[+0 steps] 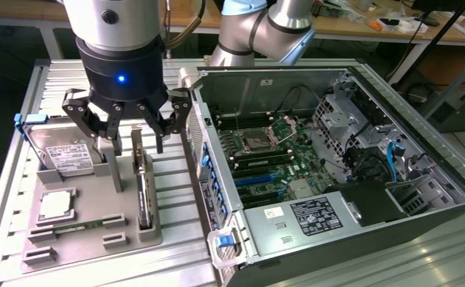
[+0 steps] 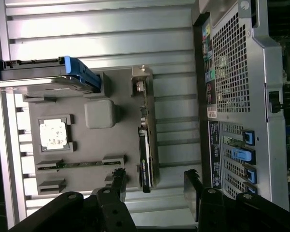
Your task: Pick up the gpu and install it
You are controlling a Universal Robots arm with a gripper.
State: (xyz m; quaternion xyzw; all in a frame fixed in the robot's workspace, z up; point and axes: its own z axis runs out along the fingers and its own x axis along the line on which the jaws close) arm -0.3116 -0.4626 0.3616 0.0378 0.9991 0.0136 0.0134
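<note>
Exterior view, clock positions read on the frame, 12 o'clock being the far side.

Large black and silver computer tower case (image 1: 392, 239) is lying on its side at 3 o'clock, side panel off, green motherboard facing up; its expansion slot area is sitting toward the 9 o'clock wall.

Ribbed aluminium table (image 1: 24, 119) is carrying everything.

Flat grey plastic fixture tray (image 1: 108, 206) is lying at 8 o'clock of the case, just beside it.

Black multi-fingered gripper (image 1: 134, 140) is hanging over the tray's 12 o'clock end; fingers are standing wide apart, holding nothing; in the wrist view (image 2: 154, 186) they are straddling the line of the card, with clear air below them.

Boxy silver hard drive with blue side rails (image 1: 69, 155) is resting at the tray's 10 o'clock corner.

The gpu (image 1: 143, 185), a thin dark card with a silver end bracket, is standing on its long edge in a tray slot along the 3 o'clock side, bracket at the 12 o'clock end; it is showing edge-on, so the fan face is not making itself out.

Square silver processor chip (image 1: 57, 204) and narrow green memory stick (image 1: 72, 228) are sitting at 7 o'clock on the tray.

Handling, judged: card is looking light and stiff but fragile; bare board, fan and gold contact edge are wanting no pressure; metal bracket is likely slippery. Best hold is appearing to be across its thin faces, along the upper edge near mid-length, fingers closing squarely so it is not tilting in the slot.
</note>
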